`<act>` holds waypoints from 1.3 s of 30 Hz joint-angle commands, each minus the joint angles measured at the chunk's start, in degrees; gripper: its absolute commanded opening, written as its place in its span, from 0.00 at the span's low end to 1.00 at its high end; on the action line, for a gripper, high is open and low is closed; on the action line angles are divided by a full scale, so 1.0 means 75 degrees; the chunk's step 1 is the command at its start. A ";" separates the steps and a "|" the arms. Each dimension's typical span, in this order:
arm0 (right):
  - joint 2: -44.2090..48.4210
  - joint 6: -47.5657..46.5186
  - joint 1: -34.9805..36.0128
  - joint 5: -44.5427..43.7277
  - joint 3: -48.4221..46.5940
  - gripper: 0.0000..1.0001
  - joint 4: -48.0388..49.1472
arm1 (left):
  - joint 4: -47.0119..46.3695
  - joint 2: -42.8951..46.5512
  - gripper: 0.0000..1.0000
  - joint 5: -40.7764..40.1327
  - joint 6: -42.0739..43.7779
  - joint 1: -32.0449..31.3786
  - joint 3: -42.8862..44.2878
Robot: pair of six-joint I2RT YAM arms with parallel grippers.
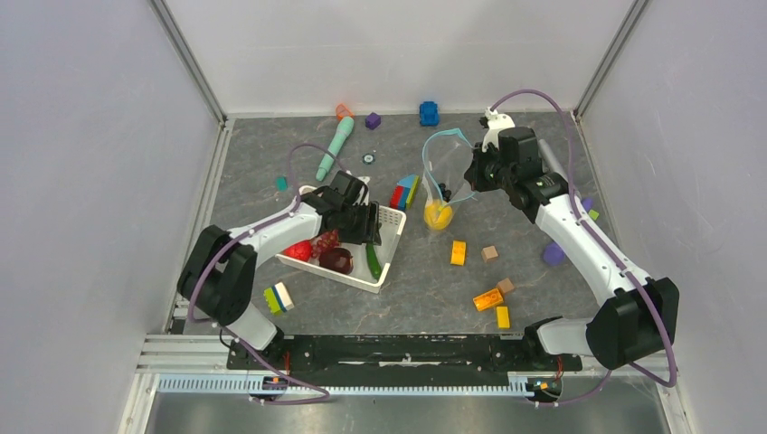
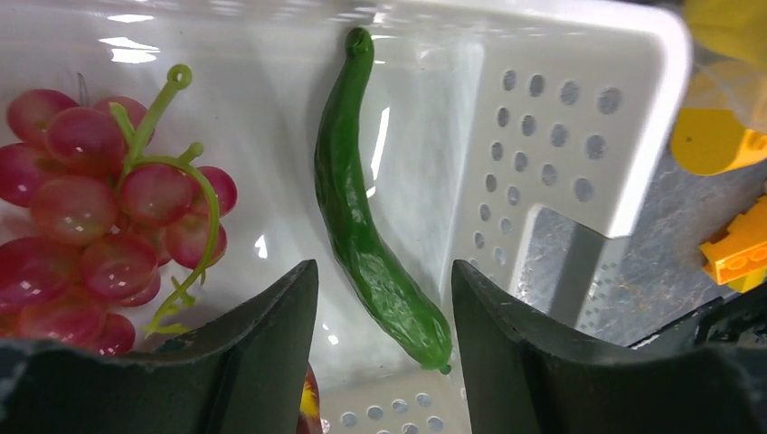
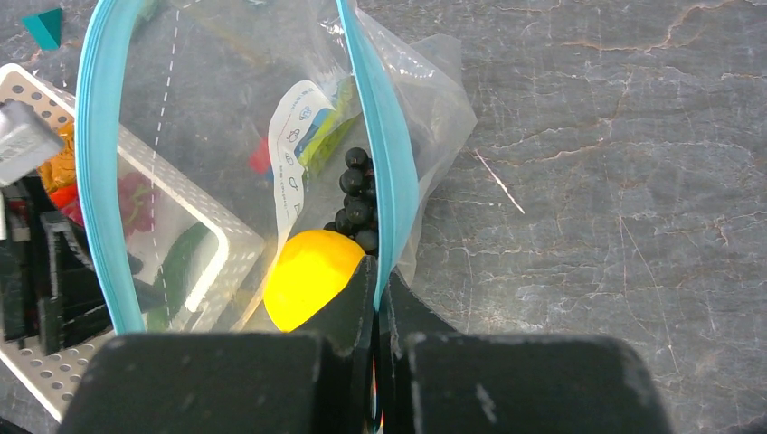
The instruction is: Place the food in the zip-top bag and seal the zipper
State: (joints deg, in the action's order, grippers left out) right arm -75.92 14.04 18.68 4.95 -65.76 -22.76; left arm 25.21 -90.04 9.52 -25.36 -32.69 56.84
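Observation:
The clear zip-top bag hangs upright with its mouth open, its teal zipper forming a loop. My right gripper is shut on the zipper rim and holds it up; it also shows in the top view. A yellow fruit and dark grapes lie inside the bag. My left gripper is open in the white basket, its fingers on either side of the green pod's near end. Red grapes lie left of it. A red fruit and a maroon one are in the basket.
A teal marker toy, a blue block and a purple block lie at the back. Orange, yellow and wooden blocks are scattered front right. A multicolour block stands between basket and bag; another lies front left.

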 commanded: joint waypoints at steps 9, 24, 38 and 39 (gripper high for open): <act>-0.0025 -0.0134 -0.0006 -0.0042 -0.0014 0.00 0.0144 | -0.0150 -0.0944 0.62 0.0296 0.0124 0.0011 0.0430; 0.0055 -0.0150 -0.0012 -0.0112 -0.0015 0.00 0.0112 | -0.0250 -0.0936 0.25 0.0519 0.0156 0.0011 0.0586; 0.0093 -0.0167 -0.0006 -0.0166 -0.0016 0.00 0.0114 | 0.0305 0.0332 0.02 -0.0456 0.0218 0.0011 0.0610; 0.0099 -0.0173 -0.0012 -0.0166 -0.0011 0.00 0.0120 | 0.0394 0.0466 0.02 -0.0620 0.0224 0.0007 0.0621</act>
State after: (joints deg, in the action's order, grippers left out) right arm -75.94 13.61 18.68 4.34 -65.76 -22.81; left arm 25.91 -91.15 9.82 -25.17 -32.71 59.61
